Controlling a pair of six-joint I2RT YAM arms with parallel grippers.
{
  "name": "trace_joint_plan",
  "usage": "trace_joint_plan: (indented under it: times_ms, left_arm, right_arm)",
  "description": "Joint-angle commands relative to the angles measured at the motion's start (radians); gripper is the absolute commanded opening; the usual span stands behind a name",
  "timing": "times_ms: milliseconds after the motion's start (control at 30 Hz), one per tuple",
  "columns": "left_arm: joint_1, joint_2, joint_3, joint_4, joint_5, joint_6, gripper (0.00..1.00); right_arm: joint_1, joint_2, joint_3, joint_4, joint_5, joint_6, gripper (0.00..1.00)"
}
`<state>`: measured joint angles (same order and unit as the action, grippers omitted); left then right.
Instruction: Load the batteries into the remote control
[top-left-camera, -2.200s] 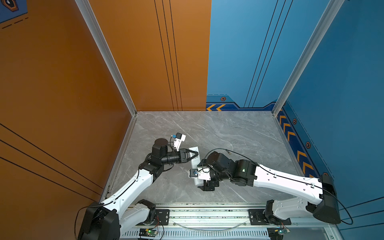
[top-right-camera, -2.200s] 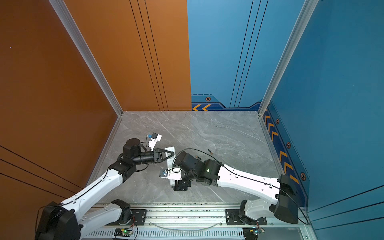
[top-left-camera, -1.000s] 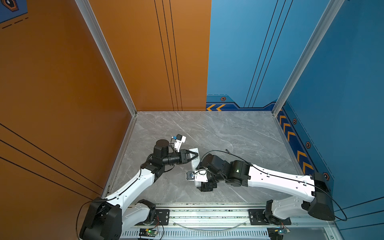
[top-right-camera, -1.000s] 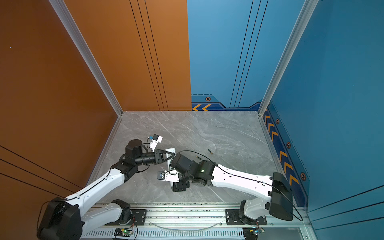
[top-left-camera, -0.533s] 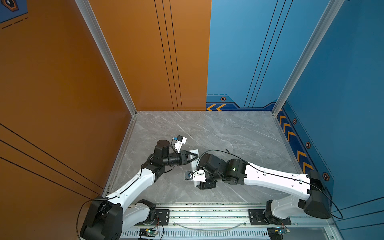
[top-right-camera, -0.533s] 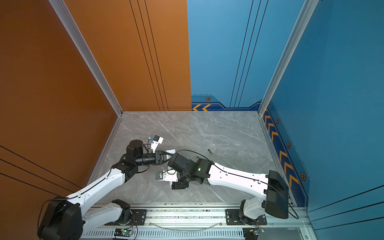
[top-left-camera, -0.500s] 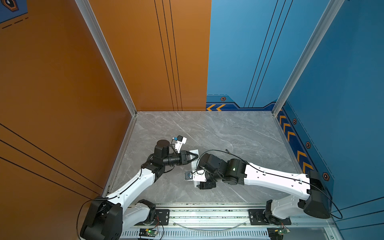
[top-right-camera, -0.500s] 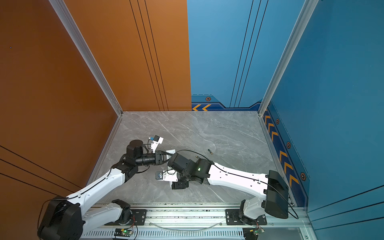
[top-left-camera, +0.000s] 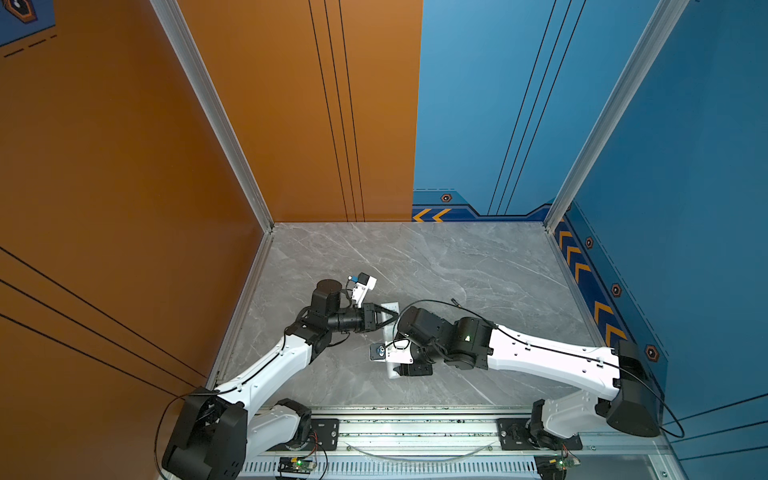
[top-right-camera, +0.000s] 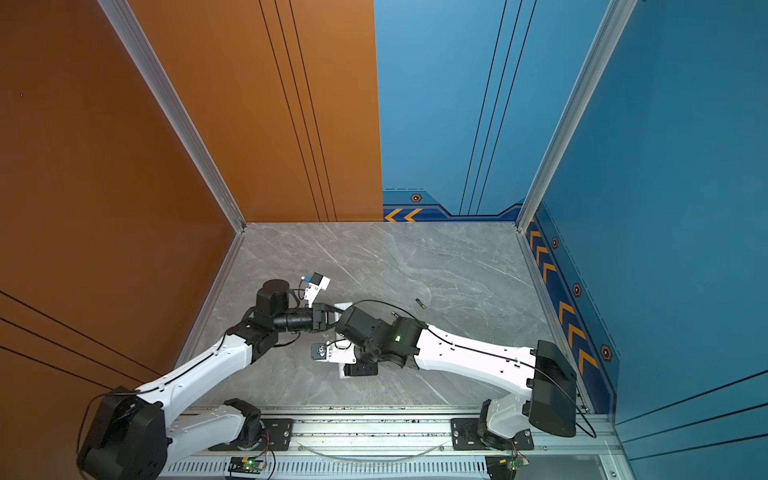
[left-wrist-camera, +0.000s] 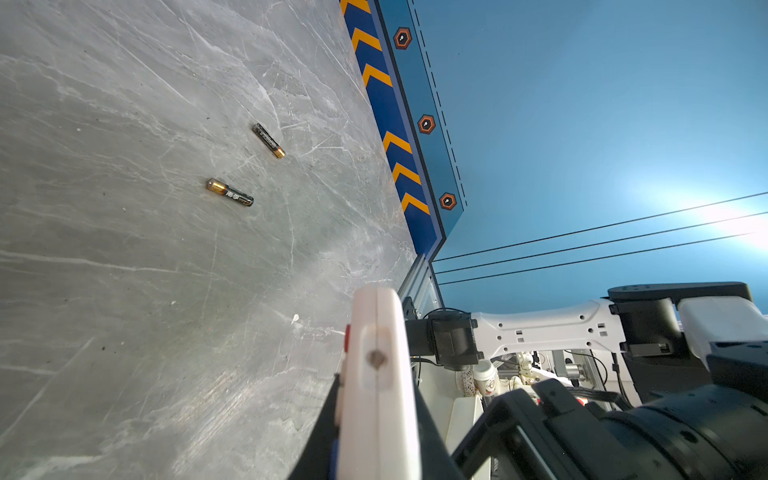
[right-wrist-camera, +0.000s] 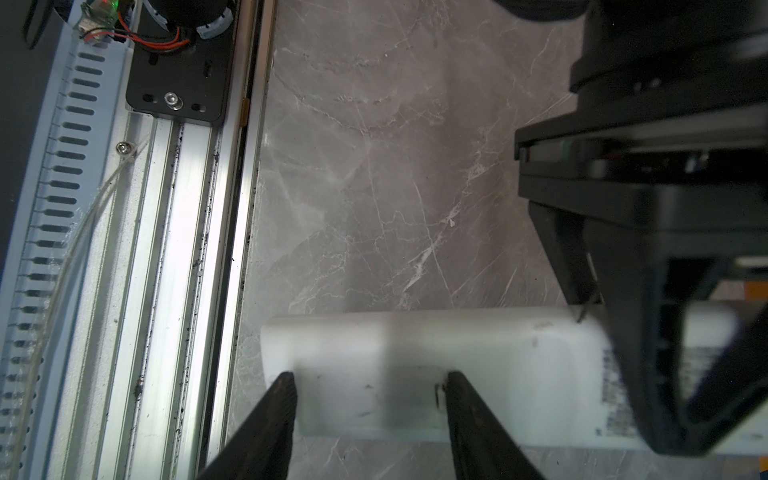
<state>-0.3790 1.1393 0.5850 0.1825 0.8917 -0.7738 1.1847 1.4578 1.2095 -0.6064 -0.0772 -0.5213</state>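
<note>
My left gripper (left-wrist-camera: 376, 419) is shut on one end of the remote control (left-wrist-camera: 376, 332), a long white bar held well above the floor, also in both top views (top-left-camera: 390, 309) (top-right-camera: 343, 306). My right gripper (right-wrist-camera: 370, 395) stands open over the remote's plain white back (right-wrist-camera: 478, 349), at the other end. Its fingertips (right-wrist-camera: 284, 395) sit at either edge of a faint rectangular cover panel (right-wrist-camera: 370, 399). Two batteries, black with gold ends, lie loose on the floor (left-wrist-camera: 269, 140) (left-wrist-camera: 229, 192); a top view shows one (top-right-camera: 421, 304).
The grey marble floor (top-left-camera: 478, 266) is walled in orange on the left and blue at the back and right. An aluminium rail (right-wrist-camera: 187, 249) with the arm bases runs along the front edge, close to the remote's near end.
My right arm has shifted a little to the left over the remote, and its jaws have narrowed. The left gripper has kept its hold on the remote in about the same place.
</note>
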Motion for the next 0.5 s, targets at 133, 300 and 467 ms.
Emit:
trace_joint_plan:
  times_ms: [133,300,467]
  left_arm:
    - [0.006,-0.011,0.056,0.008,-0.003,0.038,0.0]
    - [-0.001,-0.011,0.067,-0.033,-0.014,0.069,0.0]
    - [-0.009,-0.009,0.073,-0.046,-0.022,0.08,0.0]
  right_arm:
    - [0.016,0.006,-0.003,-0.102,-0.07,-0.001,0.48]
    - [0.018,0.001,-0.001,-0.101,-0.075,-0.001,0.45]
    - [0.018,0.0,0.001,-0.101,-0.078,-0.002,0.45]
